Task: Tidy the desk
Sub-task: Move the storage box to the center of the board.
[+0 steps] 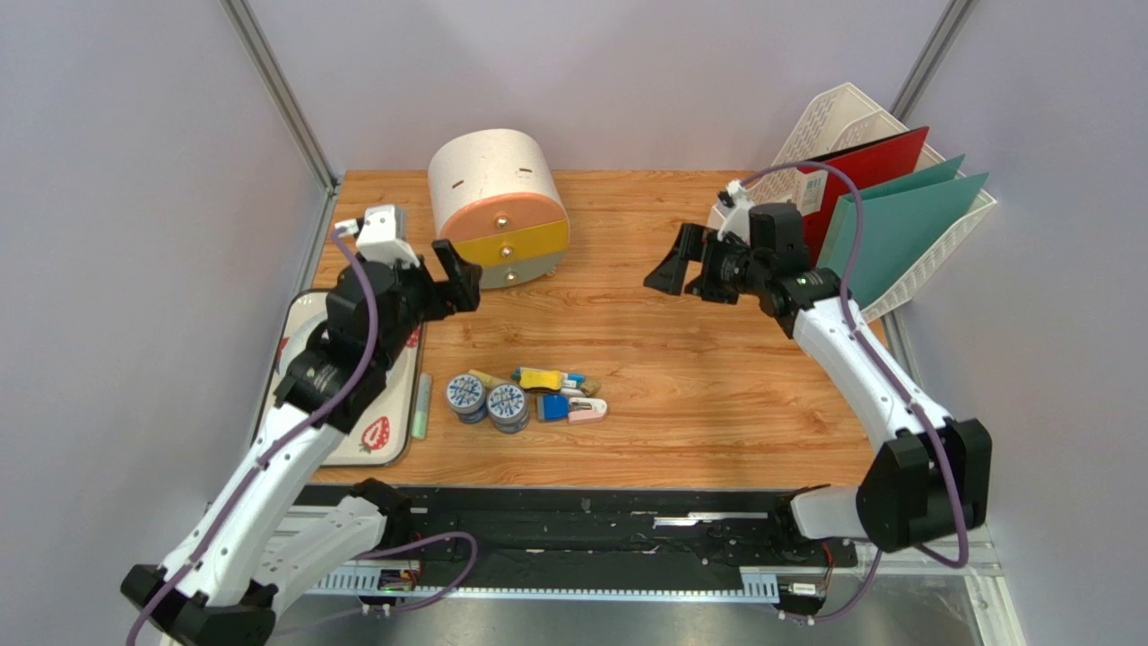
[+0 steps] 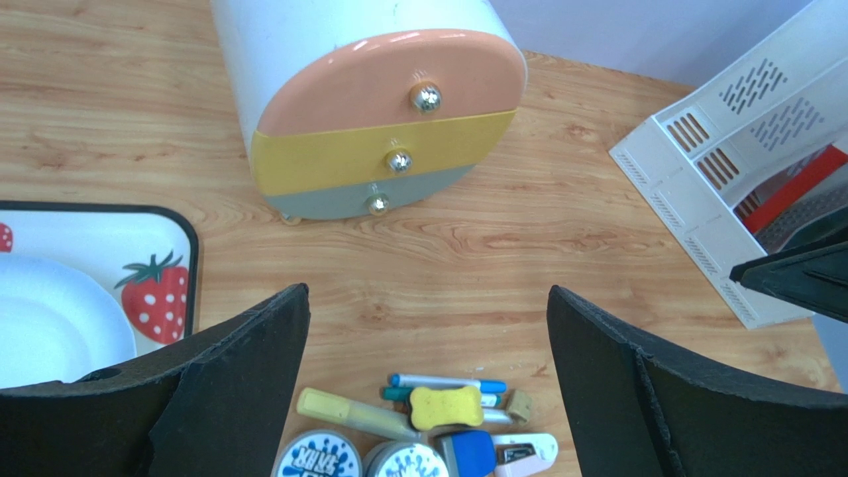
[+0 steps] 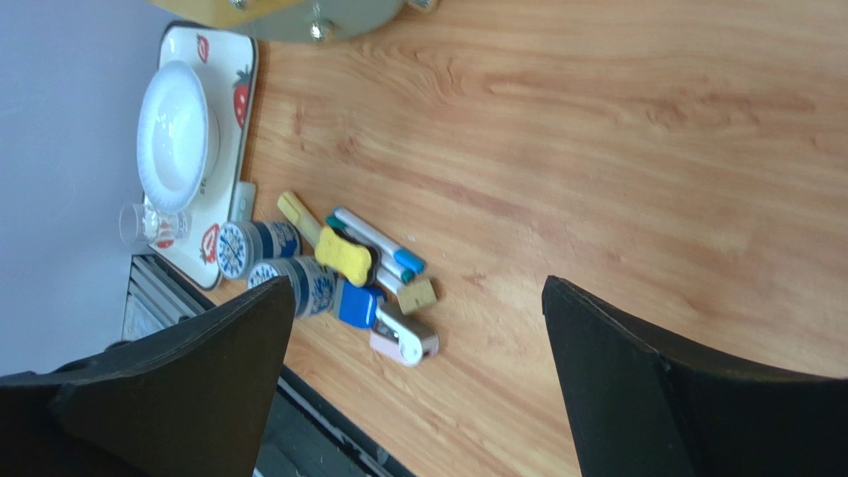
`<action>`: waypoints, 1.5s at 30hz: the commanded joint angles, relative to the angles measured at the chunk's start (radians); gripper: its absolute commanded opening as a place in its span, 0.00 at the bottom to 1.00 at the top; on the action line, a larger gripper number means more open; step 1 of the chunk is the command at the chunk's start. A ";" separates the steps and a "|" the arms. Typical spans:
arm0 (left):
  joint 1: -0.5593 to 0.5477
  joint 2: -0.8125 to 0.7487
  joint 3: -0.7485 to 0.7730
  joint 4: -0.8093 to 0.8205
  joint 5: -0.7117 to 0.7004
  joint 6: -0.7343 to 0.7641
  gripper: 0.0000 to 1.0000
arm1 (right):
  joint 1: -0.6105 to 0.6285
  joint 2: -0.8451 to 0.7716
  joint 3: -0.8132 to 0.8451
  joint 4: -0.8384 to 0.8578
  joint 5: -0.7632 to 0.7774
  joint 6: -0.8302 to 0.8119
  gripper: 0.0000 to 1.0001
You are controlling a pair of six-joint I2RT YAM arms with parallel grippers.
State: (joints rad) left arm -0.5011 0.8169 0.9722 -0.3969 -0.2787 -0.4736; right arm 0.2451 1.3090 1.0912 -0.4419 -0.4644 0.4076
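The desk [image 1: 701, 390] is a light wood-grain top. Near its front middle lies a small heap: two round tins [image 1: 487, 400], a yellow eraser [image 1: 539, 378], pens [image 2: 448, 384], a blue item [image 1: 553, 408] and a pink stapler [image 1: 588, 408]. My left gripper [image 1: 458, 276] is open and empty, hovering above the desk between the tray and the drawer unit; its jaws stand wide in the left wrist view [image 2: 426, 298]. My right gripper [image 1: 681, 263] is open and empty, raised at the back right, with its jaws wide in the right wrist view [image 3: 418, 288].
A round drawer unit [image 1: 499, 209] with peach, yellow and grey drawers stands at the back. A white file rack [image 1: 876, 148] with red and teal folders is at the back right. A strawberry-print tray [image 1: 399, 390] with a white plate [image 3: 174, 134] lies at the left.
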 commanded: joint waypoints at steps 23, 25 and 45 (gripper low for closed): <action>0.519 0.697 0.296 0.556 0.593 -0.106 0.98 | 0.094 0.852 0.850 0.549 -0.052 0.347 0.99; 0.535 0.726 0.296 0.625 0.634 -0.128 0.98 | 0.094 0.918 0.913 0.526 -0.062 0.359 0.99; 0.575 0.921 0.231 0.906 0.799 -0.293 0.99 | 0.125 1.150 1.104 0.672 -0.175 0.514 0.99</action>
State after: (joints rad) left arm 0.0689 1.7065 1.2285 0.3870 0.4313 -0.7002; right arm 0.3485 2.4470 2.1281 0.1577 -0.6022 0.8879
